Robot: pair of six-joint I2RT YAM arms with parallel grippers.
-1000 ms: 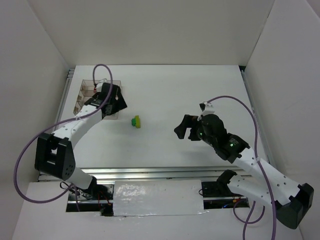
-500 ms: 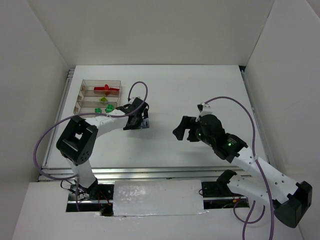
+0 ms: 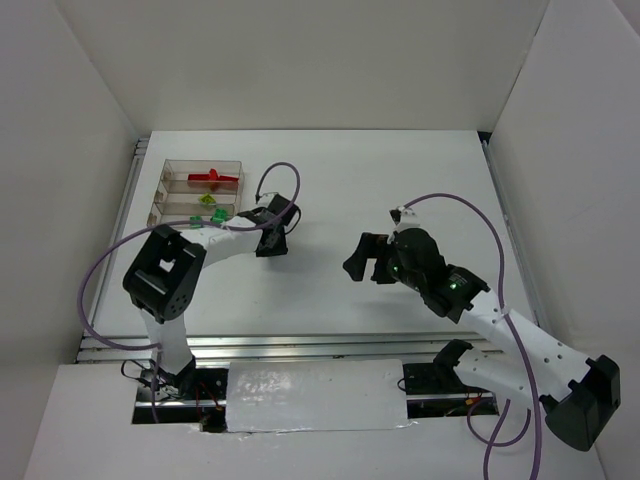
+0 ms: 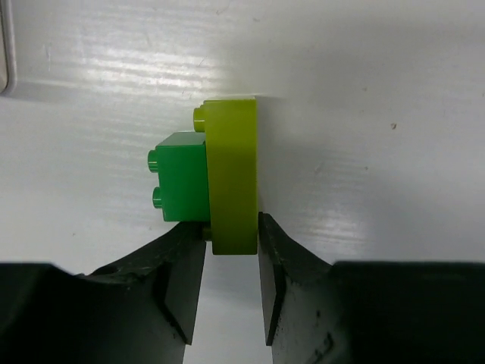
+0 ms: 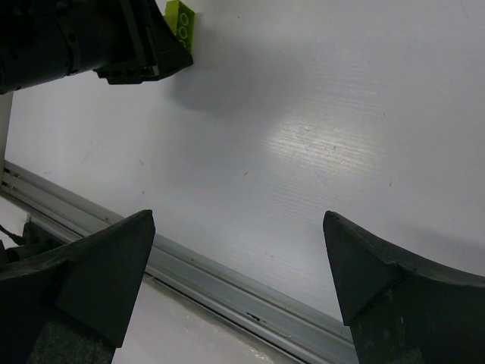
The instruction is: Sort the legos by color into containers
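A yellow-green lego point(image 4: 233, 174) joined to a dark green lego point(image 4: 182, 176) lies on the white table. My left gripper point(image 4: 231, 227) is shut on the near end of the yellow-green one, one finger on each side. In the top view the left gripper point(image 3: 272, 240) covers the pair. The clear containers point(image 3: 158, 200) stand at the back left, with a red lego point(image 3: 208, 178) in the far compartment, a yellow-green one in the middle and green legos point(image 3: 207, 200) in the near one. My right gripper point(image 3: 362, 262) hovers open over bare table, holding nothing. Its wrist view catches the yellow-green lego point(image 5: 180, 21) beside the left gripper point(image 5: 114, 45).
White walls enclose the table on three sides. A metal rail point(image 5: 227, 284) runs along the near table edge below the right gripper. Purple cables point(image 3: 285, 180) loop off both arms.
My left arm swung from over the containers to the lego pair near the table's middle, and its jaws closed on the pair. The right arm barely moved.
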